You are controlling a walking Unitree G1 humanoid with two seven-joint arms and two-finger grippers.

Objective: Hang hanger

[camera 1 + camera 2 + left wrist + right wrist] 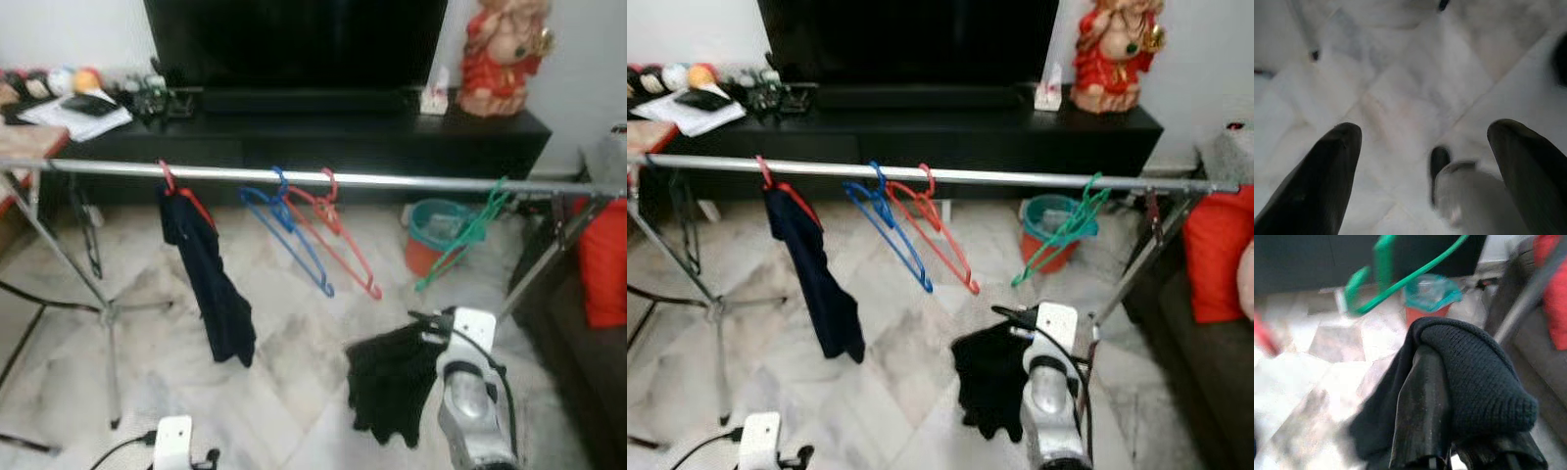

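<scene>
Currently the rail [392,180] spans the room, carrying a dark garment on a red hanger [174,186], blue hanger [286,227], red hanger [338,235] and green hanger [460,240]. Right gripper [1449,450] sits clamped on black knit cloth [1474,377] below the rail. Left gripper [1425,152] hangs spread wide, holding nothing.

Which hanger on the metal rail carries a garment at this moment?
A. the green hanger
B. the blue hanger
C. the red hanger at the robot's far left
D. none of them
C: the dark garment hangs from the leftmost red hanger on the rail, while the blue hanger and green hanger are bare.
</scene>
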